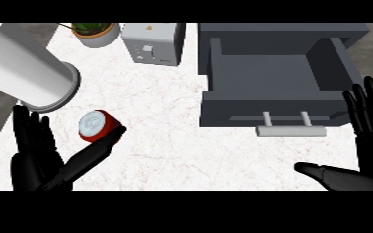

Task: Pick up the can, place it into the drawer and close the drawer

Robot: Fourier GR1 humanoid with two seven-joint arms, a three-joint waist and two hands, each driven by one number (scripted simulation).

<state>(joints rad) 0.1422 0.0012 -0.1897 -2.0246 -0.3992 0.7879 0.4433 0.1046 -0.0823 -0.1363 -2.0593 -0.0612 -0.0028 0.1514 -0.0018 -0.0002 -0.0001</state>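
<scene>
Left hand [33,153] at lower left, fingers straight and apart, thumb tip in front of red can [98,126] on white counter [182,143]; open grey drawer [273,86] further right; right hand [353,170] at right edge, fingers spread, holding nothing.

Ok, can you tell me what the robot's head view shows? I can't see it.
A red can stands on the white counter, with the left robot hand open beside it, thumb in front of its side. To the right, a grey drawer is pulled open, and the right robot hand rests open near its handle.
</scene>
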